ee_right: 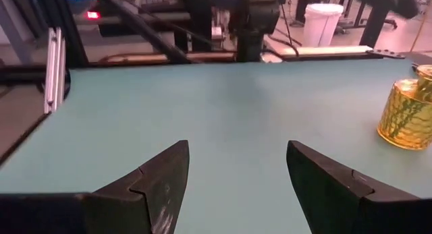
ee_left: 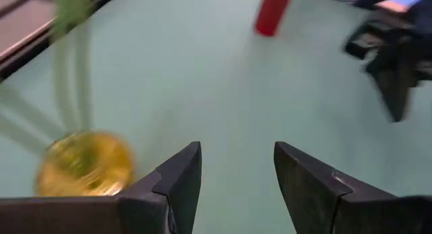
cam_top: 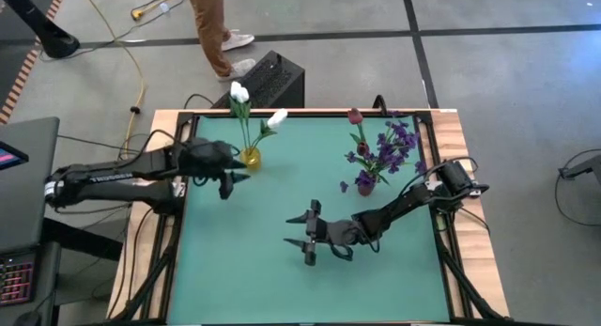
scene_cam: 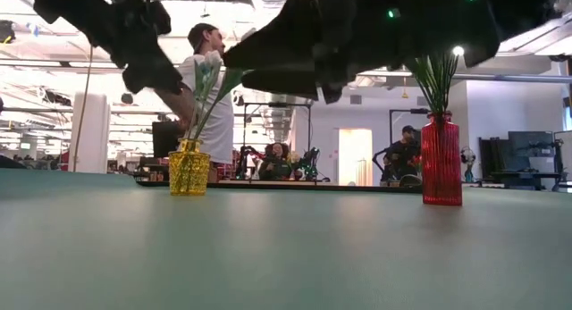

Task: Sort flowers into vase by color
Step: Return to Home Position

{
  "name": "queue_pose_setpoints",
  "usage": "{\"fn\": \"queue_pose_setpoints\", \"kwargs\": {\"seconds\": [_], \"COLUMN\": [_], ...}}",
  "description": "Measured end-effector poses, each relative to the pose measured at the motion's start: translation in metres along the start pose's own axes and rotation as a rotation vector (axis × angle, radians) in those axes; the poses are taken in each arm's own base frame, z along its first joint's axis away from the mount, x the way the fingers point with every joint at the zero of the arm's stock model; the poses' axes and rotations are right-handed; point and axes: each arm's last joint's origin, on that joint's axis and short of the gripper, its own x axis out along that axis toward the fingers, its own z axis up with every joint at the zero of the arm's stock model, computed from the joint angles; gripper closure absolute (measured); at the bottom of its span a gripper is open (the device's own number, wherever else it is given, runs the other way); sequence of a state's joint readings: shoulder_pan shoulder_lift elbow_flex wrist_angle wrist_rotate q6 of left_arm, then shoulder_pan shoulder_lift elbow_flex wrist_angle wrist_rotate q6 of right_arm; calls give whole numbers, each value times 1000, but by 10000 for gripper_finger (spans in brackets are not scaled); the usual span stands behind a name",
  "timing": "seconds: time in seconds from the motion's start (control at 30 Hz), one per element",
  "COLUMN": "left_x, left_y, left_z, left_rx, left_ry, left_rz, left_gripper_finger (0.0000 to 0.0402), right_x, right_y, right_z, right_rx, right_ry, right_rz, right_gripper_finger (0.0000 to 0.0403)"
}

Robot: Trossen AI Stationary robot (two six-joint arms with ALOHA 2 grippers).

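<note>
On the green tabletop point(cam_top: 282, 288), white tulips point(cam_top: 240, 93) stand in the yellow vase point(cam_top: 250, 158). The left tool point(cam_top: 235, 183) is just beside it, fingers apart. A dark red tulip point(cam_top: 355, 116) and purple spray point(cam_top: 394, 143) share the red vase point(cam_top: 365, 185). The right tool point(cam_top: 293, 230), fingers apart, hovers mid-tabletop. Beyond the far edge are a person's legs point(cam_top: 211, 25), a yellow cable point(cam_top: 141, 72) and a black box point(cam_top: 272, 77). Lettering on the left arm is unreadable.

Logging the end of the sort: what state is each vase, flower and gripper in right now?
Yellow vase: upright, filled.
Red vase: upright, filled.
White tulips: standing in yellow vase.
Red tulip: standing in red vase.
Purple spray: standing in red vase.
Left gripper: open, empty, beside yellow vase.
Right gripper: open, empty, over mid-table.
</note>
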State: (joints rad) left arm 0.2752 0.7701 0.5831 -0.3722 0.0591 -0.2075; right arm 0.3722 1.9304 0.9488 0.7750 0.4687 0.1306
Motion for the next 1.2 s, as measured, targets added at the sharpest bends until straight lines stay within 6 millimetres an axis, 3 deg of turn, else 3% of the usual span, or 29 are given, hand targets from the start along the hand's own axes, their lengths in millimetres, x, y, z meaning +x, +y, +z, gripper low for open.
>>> {"fn": "queue_pose_setpoints", "kwargs": {"seconds": [0.17, 0.33, 0.43, 0.63, 0.77, 0.87, 0.97, 1.13, 1.2], "left_x": [-1, -3, -5, -2, 10, 17, 18, 13, 10], "left_y": [-31, -64, -81, -102, -98, -88, -78, -58, -49], "left_z": [4, 5, 2, -7, -26, -41, -49, -56, -61], "left_rx": [112, 265, 340, 443, 454, 444, 435, 397, 376], "left_ry": [-101, -212, -249, -282, -334, -343, -339, -368, -390], "left_rz": [-86, -198, -254, -262, -269, -272, -268, -219, -207], "left_gripper_finger": [228, 228, 228, 228, 228, 228, 228, 228, 228], "right_x": [-5, -29, -50, -92, -113, -127, -138, -151, -154], "right_y": [3, -3, -7, -23, -30, -36, -43, -61, -67], "right_z": [14, 38, 38, 18, 8, 3, -1, -11, -12], "right_rx": [-54, -66, -80, 4, 31, 22, 23, 34, 49], "right_ry": [124, 160, 184, 212, 176, 147, 127, 126, 104], "right_rz": [-8, -4, 15, 69, 95, 112, 115, 88, 78], "right_gripper_finger": [126, 126, 126, 127, 142, 176, 233, 362, 385]}}
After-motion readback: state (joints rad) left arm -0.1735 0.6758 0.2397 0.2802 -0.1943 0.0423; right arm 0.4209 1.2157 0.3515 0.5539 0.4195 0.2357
